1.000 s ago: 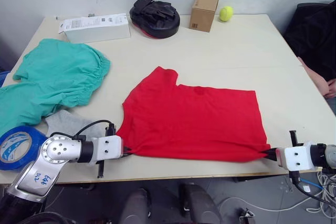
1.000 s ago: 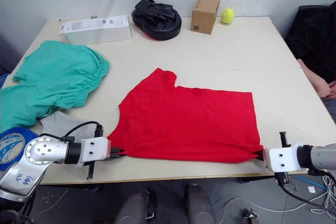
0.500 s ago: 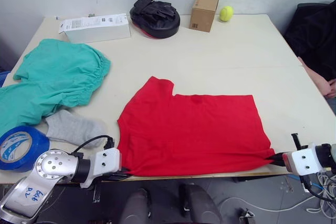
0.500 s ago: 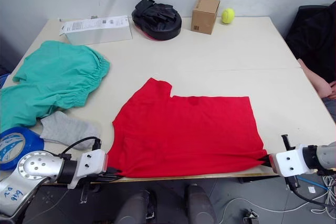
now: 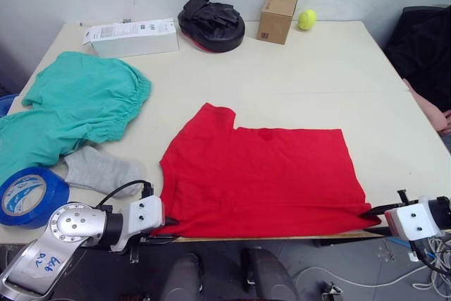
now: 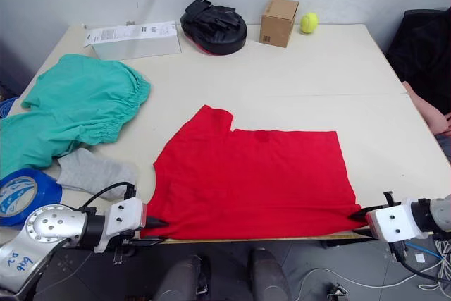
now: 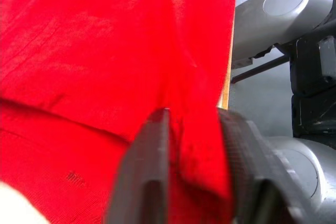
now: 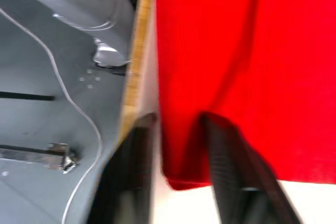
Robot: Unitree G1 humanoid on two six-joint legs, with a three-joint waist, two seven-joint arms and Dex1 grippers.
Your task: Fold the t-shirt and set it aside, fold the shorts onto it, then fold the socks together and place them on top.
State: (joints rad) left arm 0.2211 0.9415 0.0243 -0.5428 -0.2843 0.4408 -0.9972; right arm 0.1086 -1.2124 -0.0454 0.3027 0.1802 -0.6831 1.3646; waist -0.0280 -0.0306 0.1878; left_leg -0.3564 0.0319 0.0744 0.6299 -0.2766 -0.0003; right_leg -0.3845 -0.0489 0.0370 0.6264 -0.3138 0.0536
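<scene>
T-shirt (image 5: 261, 177) lies flat on the table (image 5: 317, 75), folded, its near hem at the front edge. Left gripper (image 5: 165, 223) has its fingers parted around the near left corner; right gripper (image 6: 359, 220) has its fingers parted at the near right corner. Shorts (image 5: 70, 107) and socks (image 5: 99, 170) lie to the left.

Bright red t-shirt (image 5: 261, 177) between the two black-fingered grippers, teal-green shorts (image 5: 70, 111) beyond the left gripper (image 5: 167, 223), light grey socks (image 5: 99, 170) just beyond it, blue tape roll (image 5: 28, 195), yellow-green ball (image 5: 306, 19), brown box (image 5: 277, 17), possibly black-and-red pad (image 5: 211, 22).
</scene>
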